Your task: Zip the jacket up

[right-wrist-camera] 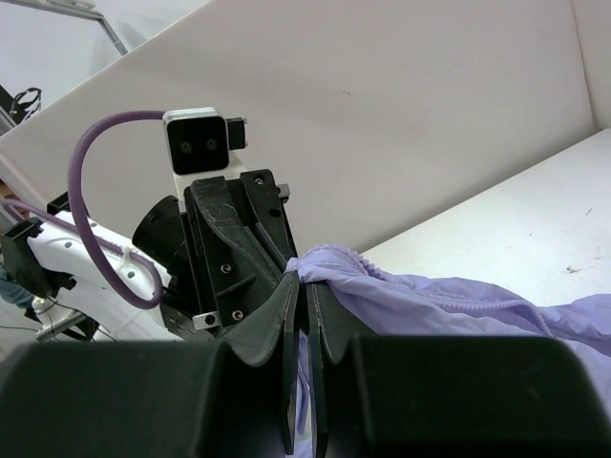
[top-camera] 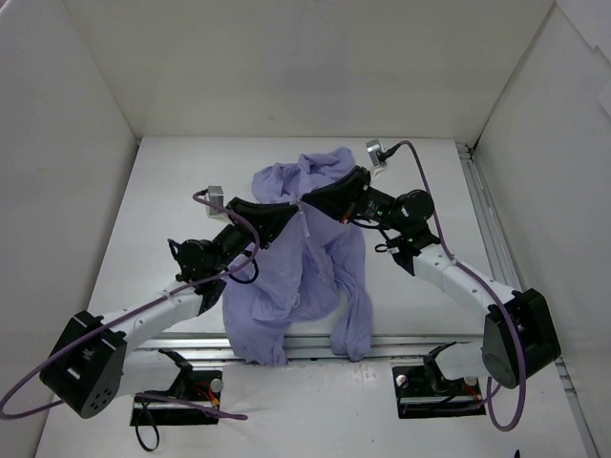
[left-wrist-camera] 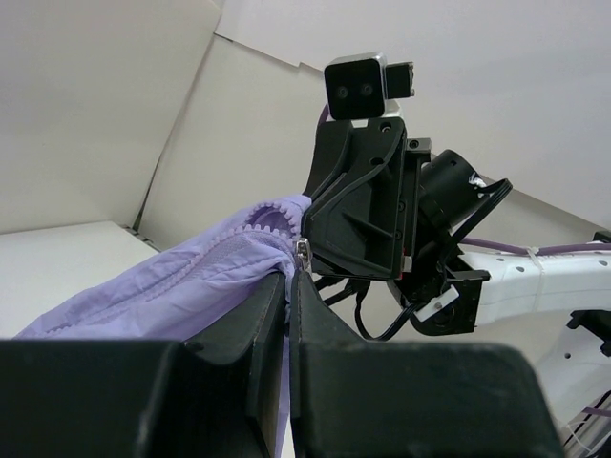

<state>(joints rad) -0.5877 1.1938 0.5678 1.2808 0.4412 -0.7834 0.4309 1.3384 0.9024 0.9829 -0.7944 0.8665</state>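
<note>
The left gripper (top-camera: 294, 212) and right gripper (top-camera: 307, 201) meet, each clamped shut on the raised jacket (top-camera: 320, 277). Black fingers (left-wrist-camera: 258, 324) hide where the zipper (left-wrist-camera: 275, 209) is pinched.

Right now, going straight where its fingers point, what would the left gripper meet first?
Past the jacket it pinches, the left gripper would likely hit the right gripper, which faces it.

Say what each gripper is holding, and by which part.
Both hold the jacket at its front opening. The left gripper pinches the zipper edge right by the slider; the right gripper pinches the fabric edge opposite it.
</note>
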